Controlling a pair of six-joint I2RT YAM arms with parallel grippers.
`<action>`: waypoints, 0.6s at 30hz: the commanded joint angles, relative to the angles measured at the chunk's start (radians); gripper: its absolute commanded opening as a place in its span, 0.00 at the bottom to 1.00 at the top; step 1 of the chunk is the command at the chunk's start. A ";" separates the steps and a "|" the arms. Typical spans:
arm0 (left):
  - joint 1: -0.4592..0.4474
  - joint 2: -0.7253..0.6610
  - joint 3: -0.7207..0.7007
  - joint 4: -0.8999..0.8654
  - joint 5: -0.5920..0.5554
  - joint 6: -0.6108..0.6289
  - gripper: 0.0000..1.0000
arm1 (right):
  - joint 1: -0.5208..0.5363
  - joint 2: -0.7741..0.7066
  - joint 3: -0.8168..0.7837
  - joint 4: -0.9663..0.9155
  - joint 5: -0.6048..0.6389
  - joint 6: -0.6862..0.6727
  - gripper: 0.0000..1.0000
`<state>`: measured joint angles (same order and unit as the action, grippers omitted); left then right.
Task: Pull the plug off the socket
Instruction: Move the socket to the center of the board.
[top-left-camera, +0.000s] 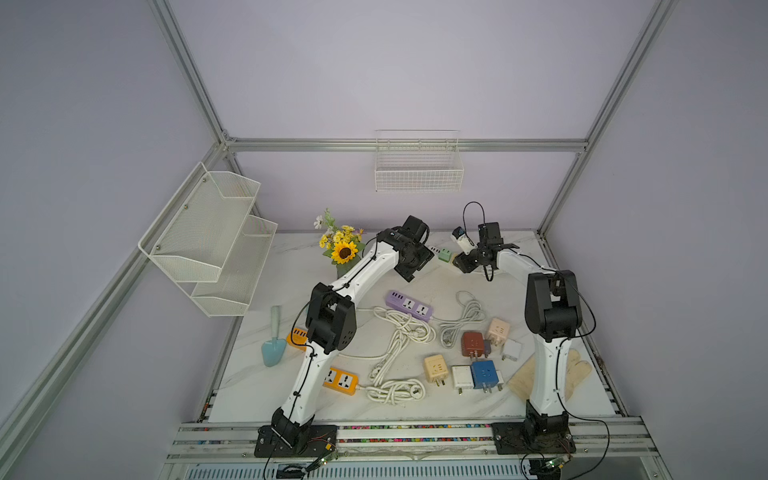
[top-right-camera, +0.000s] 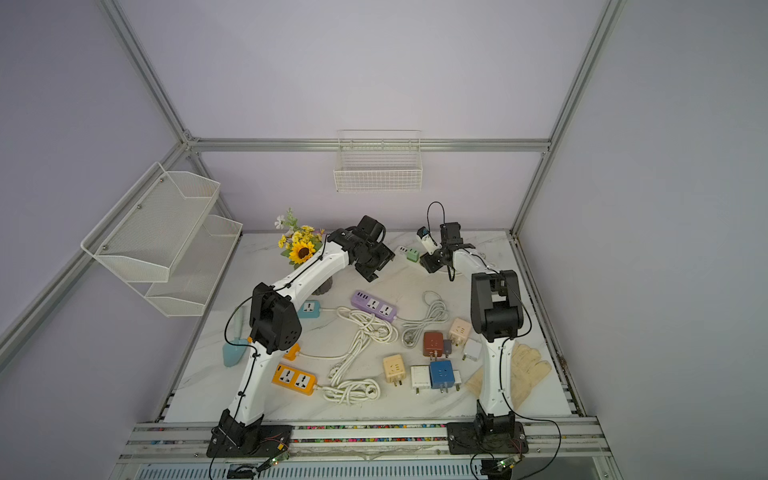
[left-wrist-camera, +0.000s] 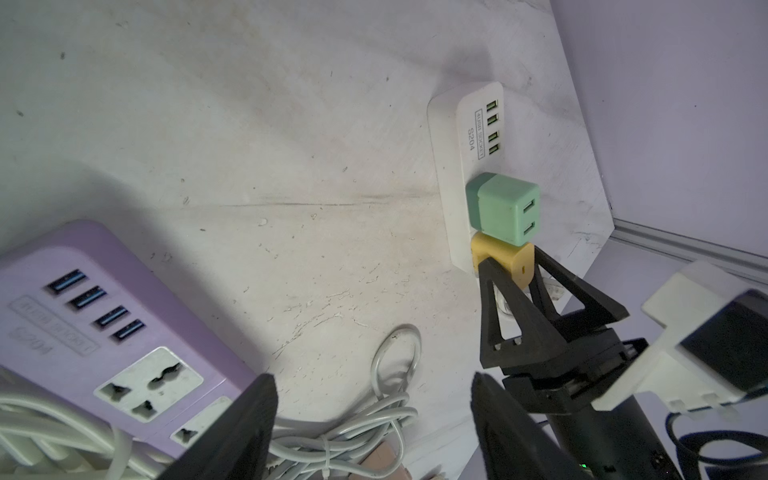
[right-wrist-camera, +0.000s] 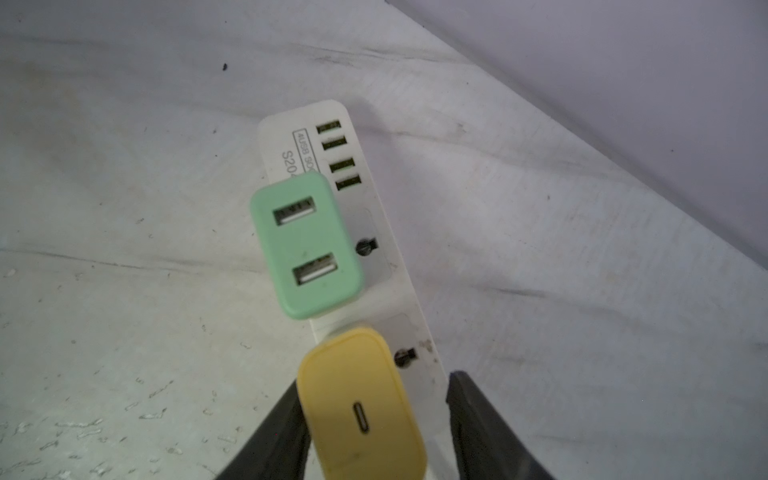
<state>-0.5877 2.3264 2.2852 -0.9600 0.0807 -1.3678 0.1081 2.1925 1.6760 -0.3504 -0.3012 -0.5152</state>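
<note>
Far on your table (top-left-camera: 266, 386), right of centre, lies the white power strip (left-wrist-camera: 457, 166). Your left gripper (left-wrist-camera: 372, 376) hangs nearby, spread and empty. Your right gripper (left-wrist-camera: 512, 259) straddles the yellow plug (right-wrist-camera: 361, 399), one finger touching, jaws not clamped; the plug sits plugged in beside the green plug (right-wrist-camera: 305, 245).

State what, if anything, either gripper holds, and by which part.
Nothing is held yet. The right gripper straddles the yellow plug by its side faces, with a gap at one finger. The left gripper is open and empty.
</note>
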 joint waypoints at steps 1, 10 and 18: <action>0.019 0.006 0.025 0.006 0.005 0.011 0.76 | 0.016 0.024 0.022 0.009 -0.029 -0.009 0.46; 0.041 0.019 0.023 0.004 -0.002 -0.017 0.76 | 0.058 -0.005 -0.021 -0.018 -0.014 -0.102 0.23; 0.060 0.053 0.035 0.012 -0.014 -0.069 0.77 | 0.123 -0.108 -0.159 -0.008 -0.018 -0.163 0.20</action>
<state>-0.5369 2.3665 2.2852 -0.9588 0.0803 -1.4036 0.1905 2.1338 1.5776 -0.3183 -0.2955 -0.6434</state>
